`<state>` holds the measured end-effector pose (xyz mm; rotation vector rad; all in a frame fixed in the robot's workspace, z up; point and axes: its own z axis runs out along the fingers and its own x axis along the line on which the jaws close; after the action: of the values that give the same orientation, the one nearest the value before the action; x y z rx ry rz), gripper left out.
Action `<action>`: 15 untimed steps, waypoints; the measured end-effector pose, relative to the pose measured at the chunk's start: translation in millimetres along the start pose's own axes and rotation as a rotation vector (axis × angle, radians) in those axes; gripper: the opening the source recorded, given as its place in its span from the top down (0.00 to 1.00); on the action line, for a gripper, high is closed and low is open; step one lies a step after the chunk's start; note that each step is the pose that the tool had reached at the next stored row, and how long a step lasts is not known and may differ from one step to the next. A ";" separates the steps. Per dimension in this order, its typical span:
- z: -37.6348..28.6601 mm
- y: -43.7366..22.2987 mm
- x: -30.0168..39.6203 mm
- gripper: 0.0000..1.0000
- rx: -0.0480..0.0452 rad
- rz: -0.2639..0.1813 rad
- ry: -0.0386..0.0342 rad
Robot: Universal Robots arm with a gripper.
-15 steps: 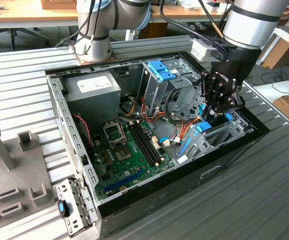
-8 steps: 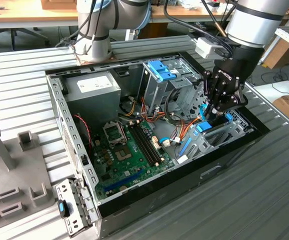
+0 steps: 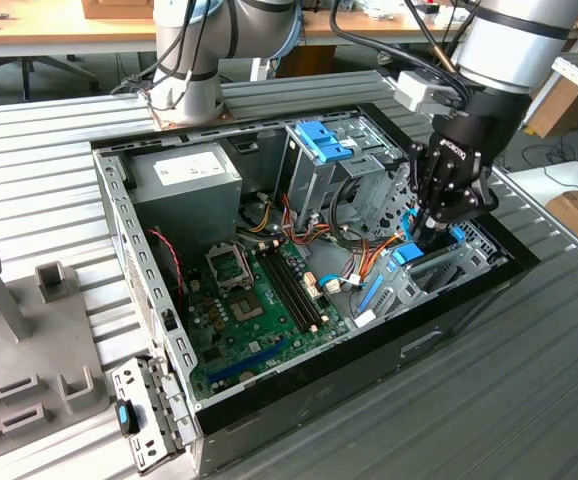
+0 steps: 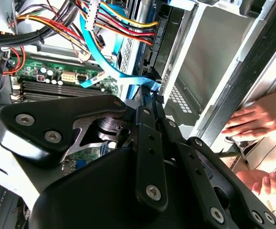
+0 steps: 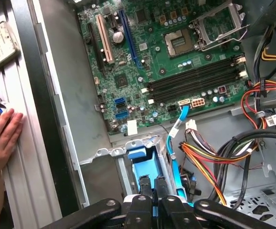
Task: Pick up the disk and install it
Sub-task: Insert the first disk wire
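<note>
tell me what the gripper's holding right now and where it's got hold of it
The gripper is shut on the blue cable, clamping its end above the case's drive bay.

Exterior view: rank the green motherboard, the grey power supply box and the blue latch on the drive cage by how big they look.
Largest: green motherboard.
Then: grey power supply box.
Smallest: blue latch, clearly so.

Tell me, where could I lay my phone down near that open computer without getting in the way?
The ribbed metal table is bare along the case's near side. Inside, it is crowded: cables fill the middle, and the end effector sits low at the blue-railed drive bay. At the exterior view's left, grey fixtures take up the table.
</note>
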<state>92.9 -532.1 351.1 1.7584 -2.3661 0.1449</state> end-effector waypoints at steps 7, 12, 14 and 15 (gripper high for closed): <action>-1.0 -3.2 -3.9 0.85 -0.0135 0.023 0.0039; -1.0 -3.3 -3.9 0.85 -0.0135 0.023 0.0039; -1.4 -7.7 -5.3 0.85 -0.0162 0.025 0.0058; -1.7 -11.1 -6.3 0.85 -0.0122 0.031 0.0247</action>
<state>105.4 -529.2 351.0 1.7051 -2.3728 0.1554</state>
